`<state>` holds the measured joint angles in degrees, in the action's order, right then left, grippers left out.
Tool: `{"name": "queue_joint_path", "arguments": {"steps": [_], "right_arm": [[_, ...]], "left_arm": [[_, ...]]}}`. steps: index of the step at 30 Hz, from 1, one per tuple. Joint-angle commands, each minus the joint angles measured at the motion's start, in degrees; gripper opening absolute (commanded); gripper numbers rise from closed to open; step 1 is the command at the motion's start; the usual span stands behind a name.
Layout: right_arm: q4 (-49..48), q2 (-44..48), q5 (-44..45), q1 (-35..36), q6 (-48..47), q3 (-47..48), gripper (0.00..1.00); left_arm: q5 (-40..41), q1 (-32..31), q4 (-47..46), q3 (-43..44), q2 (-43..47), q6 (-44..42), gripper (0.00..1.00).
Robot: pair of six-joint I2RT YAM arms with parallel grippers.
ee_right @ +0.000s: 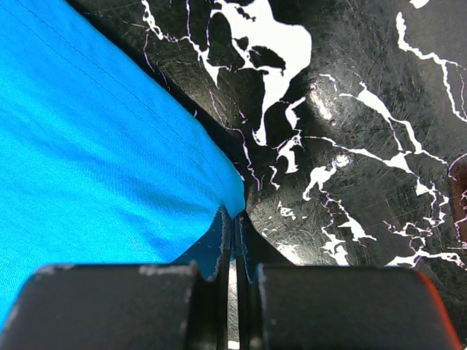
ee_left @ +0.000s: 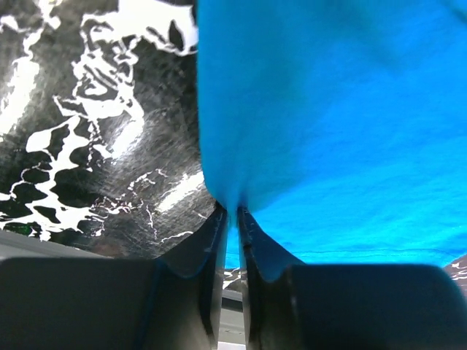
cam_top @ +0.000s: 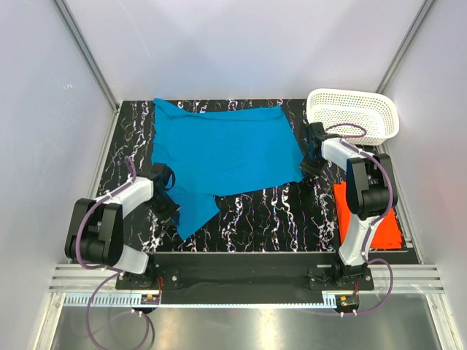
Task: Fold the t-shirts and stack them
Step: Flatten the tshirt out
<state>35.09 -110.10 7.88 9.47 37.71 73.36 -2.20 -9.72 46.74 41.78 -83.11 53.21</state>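
The bright blue t-shirt point(cam_top: 219, 153) lies spread on the black marbled table, rumpled, with a flap trailing toward the near left. My left gripper point(cam_top: 166, 198) is shut on its left edge; in the left wrist view the blue cloth point(ee_left: 328, 109) is pinched between the fingertips point(ee_left: 231, 210). My right gripper point(cam_top: 309, 162) is shut on the shirt's right corner; the right wrist view shows the blue corner point(ee_right: 109, 146) clamped at the tips point(ee_right: 237, 216). The orange-red t-shirt point(cam_top: 385, 226) lies folded flat at the near right, partly hidden by the right arm.
A white perforated basket point(cam_top: 354, 113) stands at the back right corner. White enclosure walls close in the table point(cam_top: 270, 219) on three sides. The arm bases sit on the rail at the near edge.
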Motion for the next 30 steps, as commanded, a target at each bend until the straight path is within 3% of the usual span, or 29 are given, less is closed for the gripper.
{"name": "queue_joint_path", "arguments": {"steps": [1, 6, 13, 21, 26, 30], "right_arm": [[0.4, 1.7, 0.7, 0.1, -0.9, -0.1, 0.0], [0.3, 1.8, 0.3, 0.2, -1.1, -0.7, 0.0], [0.3, 3.8, -1.5, 0.2, -1.2, -0.3, 0.0], [0.4, 7.4, -6.0, 0.5, -4.1, 4.2, 0.0], [1.1, 11.0, -7.1, 0.7, -6.1, 10.4, 0.0], [2.2, 14.4, -8.1, 1.2, -7.6, 17.9, 0.0]], "left_arm": [[5.4, 0.0, -7.4, 0.6, -3.5, -2.4, 0.15], [5.8, 0.0, -6.8, 2.8, -3.2, -4.7, 0.0], [7.6, 0.0, -2.4, 6.6, 10.8, -9.4, 0.0], [16.3, 0.0, 4.5, 25.2, 20.2, -16.4, 0.0], [19.5, 0.0, 4.0, 37.5, 20.4, -22.8, 0.0], [19.1, 0.0, -0.5, 47.6, 20.4, -32.7, 0.0]]}}
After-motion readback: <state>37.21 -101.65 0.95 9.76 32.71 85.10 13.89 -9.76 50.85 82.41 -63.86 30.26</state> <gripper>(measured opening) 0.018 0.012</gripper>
